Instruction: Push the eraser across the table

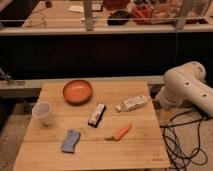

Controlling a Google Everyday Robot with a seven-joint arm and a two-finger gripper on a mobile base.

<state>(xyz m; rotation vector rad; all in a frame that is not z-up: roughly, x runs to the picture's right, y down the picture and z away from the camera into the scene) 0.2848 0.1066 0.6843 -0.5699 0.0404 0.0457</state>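
The eraser [97,115] is a small dark block with a whitish top and a reddish mark at its near end. It lies near the middle of the light wooden table [137,152], angled slightly to the right. My gripper is in view. It hangs open on the white arm [187,89], bent beside the table's right edge and well away from the eraser.
An orange bowl [77,91] sits at the table's back. A white cup [43,113] stands at the left, and a white bottle [132,104] lies right of the eraser. A carrot [121,132] and a blue sponge [71,141] lie in front. Black cables [185,142] cover the floor at right.
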